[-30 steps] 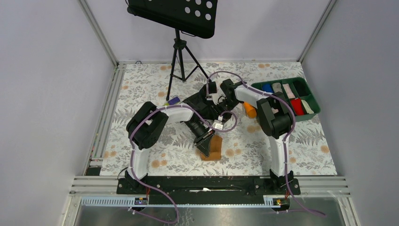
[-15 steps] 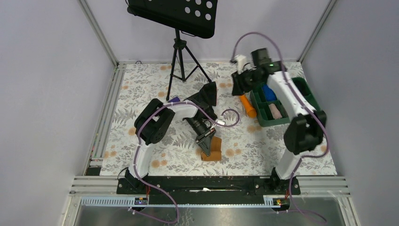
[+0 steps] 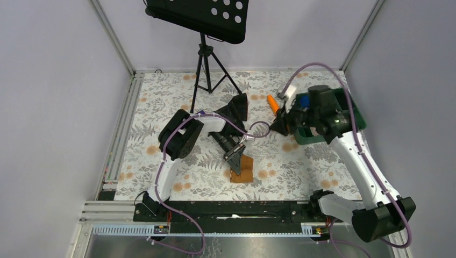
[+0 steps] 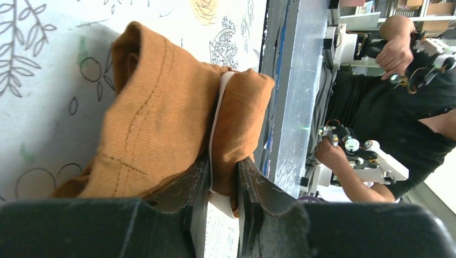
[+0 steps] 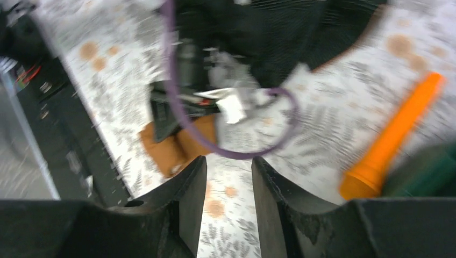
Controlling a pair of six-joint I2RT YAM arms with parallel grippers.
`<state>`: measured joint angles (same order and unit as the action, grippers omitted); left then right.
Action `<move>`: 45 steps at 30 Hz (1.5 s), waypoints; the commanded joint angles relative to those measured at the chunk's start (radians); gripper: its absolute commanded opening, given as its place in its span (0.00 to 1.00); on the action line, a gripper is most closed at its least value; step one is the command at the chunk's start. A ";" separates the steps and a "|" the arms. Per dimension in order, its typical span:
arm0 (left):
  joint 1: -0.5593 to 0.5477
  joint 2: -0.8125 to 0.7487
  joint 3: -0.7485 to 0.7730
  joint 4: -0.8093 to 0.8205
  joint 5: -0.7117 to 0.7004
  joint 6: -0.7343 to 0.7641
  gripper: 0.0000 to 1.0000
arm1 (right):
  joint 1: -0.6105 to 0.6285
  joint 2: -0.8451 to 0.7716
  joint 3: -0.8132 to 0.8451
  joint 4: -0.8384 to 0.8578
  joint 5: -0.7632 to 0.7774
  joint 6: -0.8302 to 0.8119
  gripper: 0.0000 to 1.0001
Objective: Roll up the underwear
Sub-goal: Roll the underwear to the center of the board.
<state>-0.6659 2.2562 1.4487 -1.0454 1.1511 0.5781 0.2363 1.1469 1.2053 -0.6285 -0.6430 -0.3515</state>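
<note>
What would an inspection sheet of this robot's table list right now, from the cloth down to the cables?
Surface: table covered with a leaf-and-flower patterned cloth.
Job's things: brown underwear, bunched near the front edge, not yet a neat roll.
Clutter: black garment; orange cylinder; green bin, partly hidden by the right arm.
Hands: left hand pinches the underwear's pale-edged fold; right hand open, empty, in the air near the bin.
Cables: a purple cable runs along each arm; no snag seen.
Surroundings: black music stand at the far edge; grey walls; a person beyond the near edge.
</note>
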 commanded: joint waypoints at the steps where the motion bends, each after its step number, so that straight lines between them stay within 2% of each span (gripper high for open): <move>1: 0.005 0.058 -0.013 0.177 -0.139 -0.004 0.00 | 0.190 -0.015 -0.082 -0.035 -0.075 -0.137 0.43; 4: 0.005 0.076 -0.003 0.178 -0.135 -0.018 0.00 | 0.265 0.024 -0.123 -0.027 -0.089 -0.168 0.41; 7: 0.005 0.104 0.010 0.178 -0.140 -0.040 0.00 | 0.390 0.091 -0.149 -0.047 0.023 -0.263 0.40; 10: 0.005 0.126 0.020 0.177 -0.134 -0.051 0.00 | 0.475 0.130 -0.206 -0.013 0.040 -0.307 0.40; 14: 0.005 0.139 0.040 0.171 -0.140 -0.058 0.00 | 0.565 0.178 -0.283 0.061 0.067 -0.358 0.47; 16: 0.005 0.145 0.052 0.169 -0.145 -0.065 0.00 | 0.593 0.204 -0.318 0.089 0.067 -0.394 0.53; 19: 0.005 0.165 0.073 0.154 -0.140 -0.068 0.00 | 0.637 0.228 -0.352 0.138 0.105 -0.421 0.57; 28: 0.005 0.176 0.093 0.140 -0.137 -0.075 0.00 | 0.705 0.264 -0.437 0.242 0.208 -0.471 0.61; 32: 0.005 0.172 0.089 0.139 -0.146 -0.075 0.00 | 0.738 0.280 -0.525 0.379 0.343 -0.498 0.60; 35: 0.005 0.172 0.088 0.139 -0.157 -0.075 0.00 | 0.790 0.283 -0.645 0.554 0.490 -0.559 0.60; 38: 0.005 0.171 0.085 0.140 -0.153 -0.074 0.00 | 0.814 0.301 -0.693 0.618 0.532 -0.585 0.59; 40: 0.005 0.170 0.086 0.139 -0.151 -0.073 0.00 | 0.836 0.321 -0.716 0.643 0.547 -0.608 0.53; 45: 0.006 0.124 0.089 0.140 -0.153 -0.074 0.09 | 0.900 0.452 -0.728 0.636 0.625 -0.667 0.14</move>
<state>-0.6434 2.3718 1.5318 -1.1221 1.1946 0.4183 1.0966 1.3842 0.5568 -0.0315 -0.1272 -0.9413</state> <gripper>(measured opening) 0.219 0.286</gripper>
